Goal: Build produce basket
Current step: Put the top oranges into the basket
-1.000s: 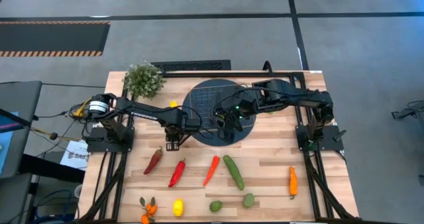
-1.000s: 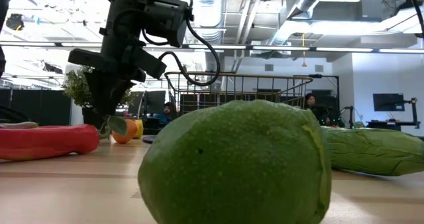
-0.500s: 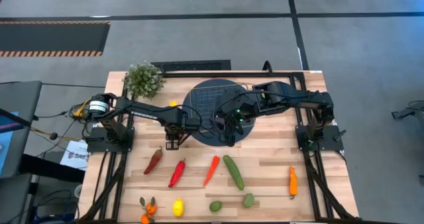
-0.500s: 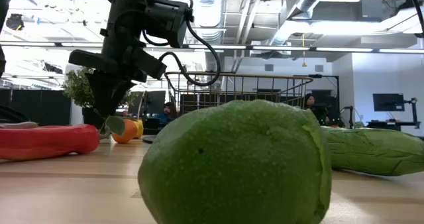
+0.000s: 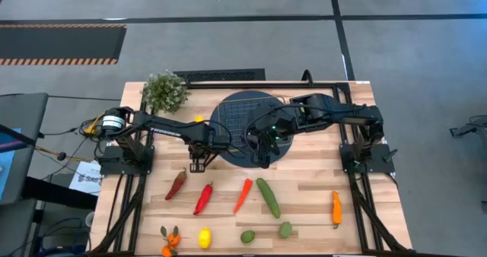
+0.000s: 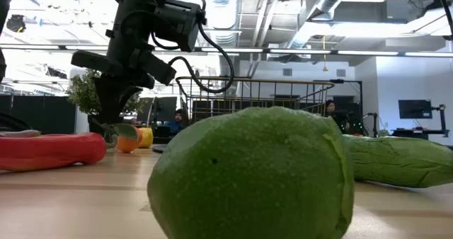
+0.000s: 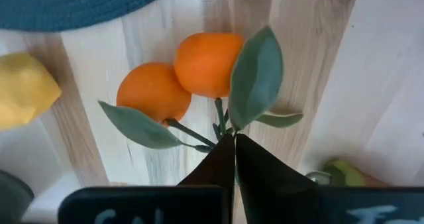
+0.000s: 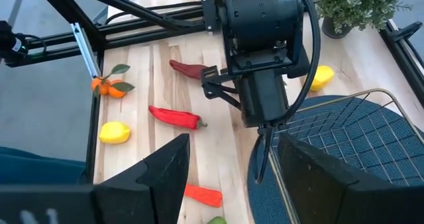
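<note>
My left gripper [image 5: 199, 164] points down at the table left of the dark blue disc [image 5: 283, 147] and is shut on a tangerine pair with green leaves [image 7: 179, 78], which also shows in the low view [image 6: 127, 141]. The wire basket [image 5: 243, 112] stands on the disc. My right gripper [image 5: 261, 152] hangs open and empty over the disc's near edge, with its fingers wide apart in its wrist view [image 8: 228, 177]. A lemon [image 5: 198, 119] lies by the disc's left rim. My left gripper pinches the thin green stem [image 7: 224, 128] where the leaves and the two tangerines join, between its two fingertips. The fingers come from above, pointing down. The fruits lie just beyond the tips, at the tabletop. I cannot tell whether they rest on it.
Along the near half of the table lie a dark red pepper [image 5: 176, 183], a red pepper [image 5: 203, 198], a carrot, a cucumber [image 5: 268, 197], two limes [image 5: 247, 236], a lemon [image 5: 205, 237], a second tangerine pair [image 5: 169, 240] and an orange pepper [image 5: 335, 208]. A potted plant [image 5: 164, 92] stands at the far left.
My right gripper has barely moved and has stayed open. My left gripper has barely moved and has shut on the tangerine pair.
</note>
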Motion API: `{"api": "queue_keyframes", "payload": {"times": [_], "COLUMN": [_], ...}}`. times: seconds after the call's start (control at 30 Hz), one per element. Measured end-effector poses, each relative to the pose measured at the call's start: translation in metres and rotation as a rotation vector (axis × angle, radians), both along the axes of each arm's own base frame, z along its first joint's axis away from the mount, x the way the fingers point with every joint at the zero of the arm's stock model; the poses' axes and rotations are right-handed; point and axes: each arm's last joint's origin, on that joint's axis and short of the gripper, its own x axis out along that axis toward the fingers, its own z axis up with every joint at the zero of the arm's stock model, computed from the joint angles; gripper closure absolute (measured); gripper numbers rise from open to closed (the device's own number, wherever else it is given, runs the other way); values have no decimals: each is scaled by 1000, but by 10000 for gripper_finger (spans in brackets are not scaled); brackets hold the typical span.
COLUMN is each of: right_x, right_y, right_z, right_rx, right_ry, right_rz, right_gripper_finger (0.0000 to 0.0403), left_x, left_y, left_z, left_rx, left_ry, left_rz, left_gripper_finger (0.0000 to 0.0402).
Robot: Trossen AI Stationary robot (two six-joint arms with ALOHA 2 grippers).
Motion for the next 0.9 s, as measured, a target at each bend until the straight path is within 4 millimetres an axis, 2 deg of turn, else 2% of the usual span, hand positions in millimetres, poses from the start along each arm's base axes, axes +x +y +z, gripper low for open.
{"api": "queue_keyframes", "payload": {"times": [0.2, 0.33, 0.67, 0.9], "right_x": [0, 0, -2, -2], "right_y": [0, 2, 13, 14], "right_z": [0, 0, 0, 0], "right_rx": [0, -7, -9, -5], "right_ry": [0, 1, 1, 1], "right_rz": [0, 10, 42, 38], "right_gripper_finger": [155, 155, 155, 155], "left_x": [-2, -3, -3, -10], "left_y": [-1, -1, 4, 5], "left_z": [0, 0, 1, -9], "left_rx": [-26, -35, 115, 64], "left_ry": [23, 31, 38, 64], "left_rz": [-13, -47, -40, -37], "left_gripper_finger": [387, 347, 234, 200]}}
